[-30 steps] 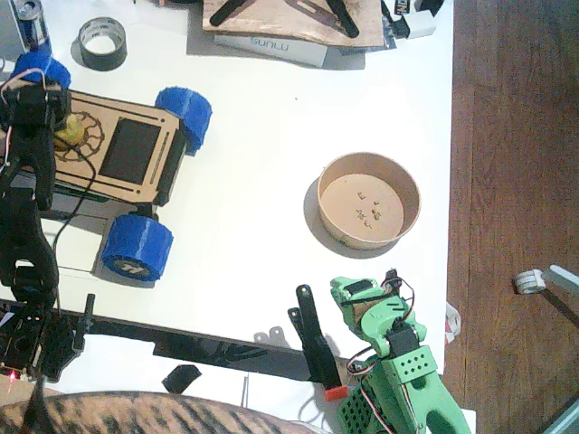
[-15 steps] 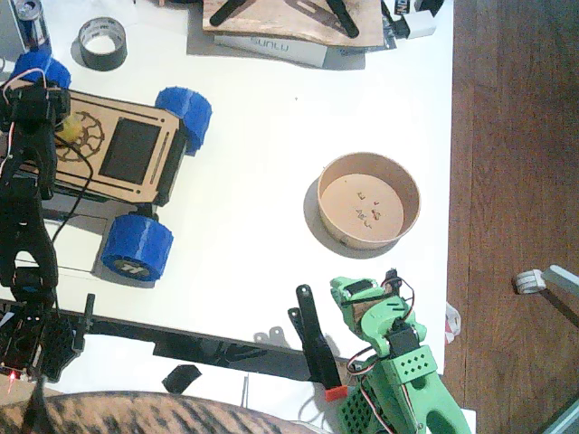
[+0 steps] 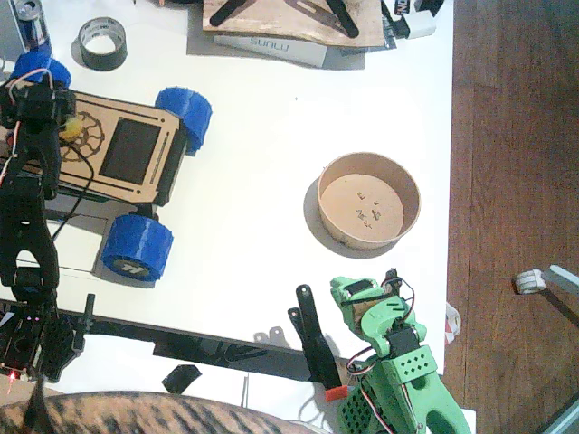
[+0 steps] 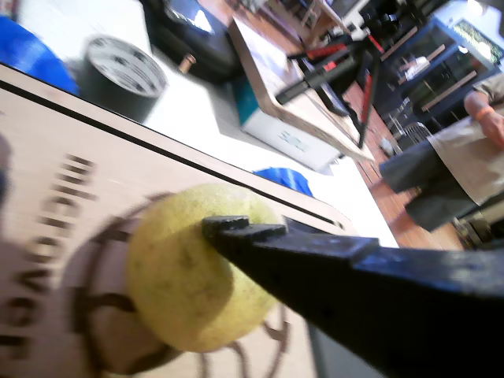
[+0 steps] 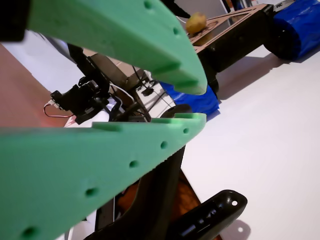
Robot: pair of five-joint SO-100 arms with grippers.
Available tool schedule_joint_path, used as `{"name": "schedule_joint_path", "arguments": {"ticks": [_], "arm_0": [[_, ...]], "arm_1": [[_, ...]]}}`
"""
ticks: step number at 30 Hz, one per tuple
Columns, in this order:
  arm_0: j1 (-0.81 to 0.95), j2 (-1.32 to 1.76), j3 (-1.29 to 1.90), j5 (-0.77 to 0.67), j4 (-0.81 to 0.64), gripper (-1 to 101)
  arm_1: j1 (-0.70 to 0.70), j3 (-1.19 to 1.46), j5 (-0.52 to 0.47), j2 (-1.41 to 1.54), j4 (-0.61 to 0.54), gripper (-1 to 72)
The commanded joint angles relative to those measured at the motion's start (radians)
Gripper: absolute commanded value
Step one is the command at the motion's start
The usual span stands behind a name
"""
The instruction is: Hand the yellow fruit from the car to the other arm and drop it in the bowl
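Observation:
The yellow fruit (image 3: 71, 127) rests on the circular cut-out of the car (image 3: 131, 149) at the left of the table. My black left gripper (image 3: 56, 116) hangs right over it. In a wrist view, one black finger (image 4: 236, 230) is in front of the yellow fruit (image 4: 177, 276) on the wooden deck (image 4: 47, 181); the other finger is hidden. The green right gripper (image 3: 362, 291) rests at the table's front edge, well below the tan bowl (image 3: 327, 181). Its jaws stand a little apart around nothing (image 5: 200, 104). The fruit (image 5: 196, 22) shows far off in that view.
A black tape roll (image 3: 101, 42) lies behind the car. A board and a box (image 3: 271, 45) sit at the table's back edge. A black clamp (image 3: 317, 348) stands beside the green arm. A person (image 4: 472, 134) shows in the background of a wrist view.
The left gripper has shifted slightly to the right over the fruit. The fruit, the car and the green arm have not moved.

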Motion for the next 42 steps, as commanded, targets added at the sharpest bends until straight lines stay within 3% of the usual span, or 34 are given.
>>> {"name": "schedule_joint_path", "arguments": {"ticks": [1,15,42], "arm_0": [[0.032,0.015,0.011,0.003,0.025,36],[0.078,0.006,0.012,-0.011,0.028,36],[0.16,-0.018,0.014,-0.011,0.173,36]], "arm_1": [[0.002,-0.046,-0.011,0.006,0.006,-0.1],[0.002,-0.046,-0.011,0.006,0.006,-0.1],[0.0,-0.044,-0.012,0.008,0.008,-0.1]]}}
